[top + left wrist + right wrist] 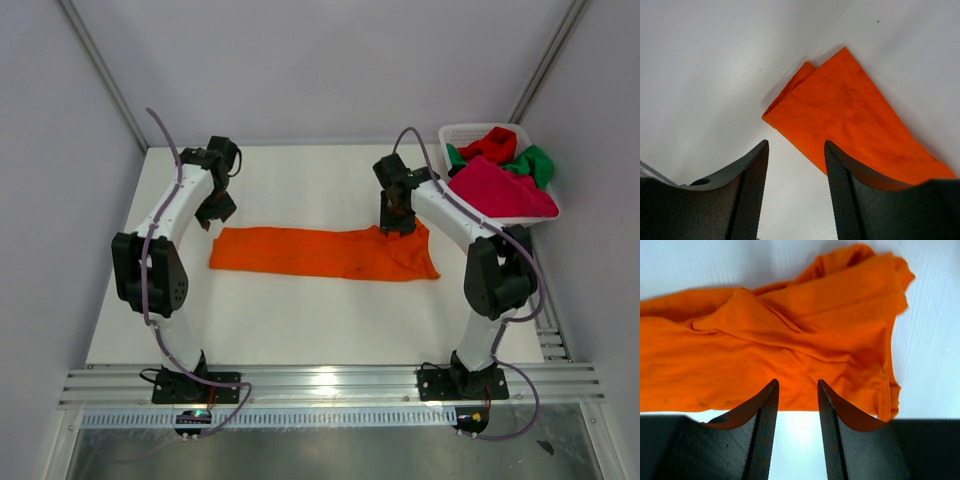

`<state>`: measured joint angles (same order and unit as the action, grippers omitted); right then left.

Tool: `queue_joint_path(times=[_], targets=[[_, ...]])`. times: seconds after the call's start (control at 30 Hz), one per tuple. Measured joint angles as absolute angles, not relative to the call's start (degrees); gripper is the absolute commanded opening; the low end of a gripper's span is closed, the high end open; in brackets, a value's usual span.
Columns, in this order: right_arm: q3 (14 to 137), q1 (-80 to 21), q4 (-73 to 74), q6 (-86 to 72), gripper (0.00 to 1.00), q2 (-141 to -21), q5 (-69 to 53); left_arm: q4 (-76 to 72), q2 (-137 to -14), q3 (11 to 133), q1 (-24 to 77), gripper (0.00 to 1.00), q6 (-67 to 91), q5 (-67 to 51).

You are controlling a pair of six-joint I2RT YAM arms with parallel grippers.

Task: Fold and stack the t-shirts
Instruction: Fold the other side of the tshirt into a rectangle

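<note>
At the table's middle: an orange t-shirt [320, 253] lies as a long flat band, running from 9 o'clock to 3 o'clock across the white table [300, 330].
Orange t-shirt, 9 o'clock end: smooth and squared off, with a folded layer showing at the corner.
Orange t-shirt, 3 o'clock end: rumpled, with creases and bunched folds, wider than the rest.
Left gripper [215, 212]: hangs just off the band's 9 o'clock end, towards 10 o'clock, above bare table.
Left fingers [752, 190]: spread apart, with white table and a bit of orange cloth in the gap; the orange corner shows just past the tips.
Right gripper [397, 222]: sits over the rumpled 3 o'clock end, at its far edge.
Right fingers [767, 425]: spread apart and holding nothing; orange cloth lies just beyond the tips. They do not touch it.
White basket [470, 130]: stands at the table's 2 o'clock corner, well apart from the orange band.
Basket contents: a magenta-pink t-shirt [500, 190] heaped at the near side and draped over the rim, a red t-shirt [492, 145] and a green t-shirt [535, 162] bundled behind it.
</note>
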<state>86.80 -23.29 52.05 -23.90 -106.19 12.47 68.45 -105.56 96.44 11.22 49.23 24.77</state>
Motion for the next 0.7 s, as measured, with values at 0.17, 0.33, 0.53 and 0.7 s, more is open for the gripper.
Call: queue_joint_path(times=[0.17, 0.33, 0.53, 0.7], targets=[[80.4, -23.3, 52.9, -30.1, 0.41, -100.0, 13.8, 68.4, -107.0, 97.7, 11.2, 0.51, 49.2, 24.1], [75.6, -23.3, 52.7, -34.5, 0.41, -100.9, 14.0, 68.2, -107.9, 97.8, 11.2, 0.50, 49.2, 23.7], [73.9, -23.3, 52.0, -37.8, 0.41, -104.4, 14.2, 68.2, -107.9, 98.3, 11.2, 0.50, 49.0, 23.8], [75.8, -23.3, 51.9, -40.3, 0.41, -108.0, 15.6, 68.2, -107.9, 98.3, 11.2, 0.51, 48.9, 23.8]])
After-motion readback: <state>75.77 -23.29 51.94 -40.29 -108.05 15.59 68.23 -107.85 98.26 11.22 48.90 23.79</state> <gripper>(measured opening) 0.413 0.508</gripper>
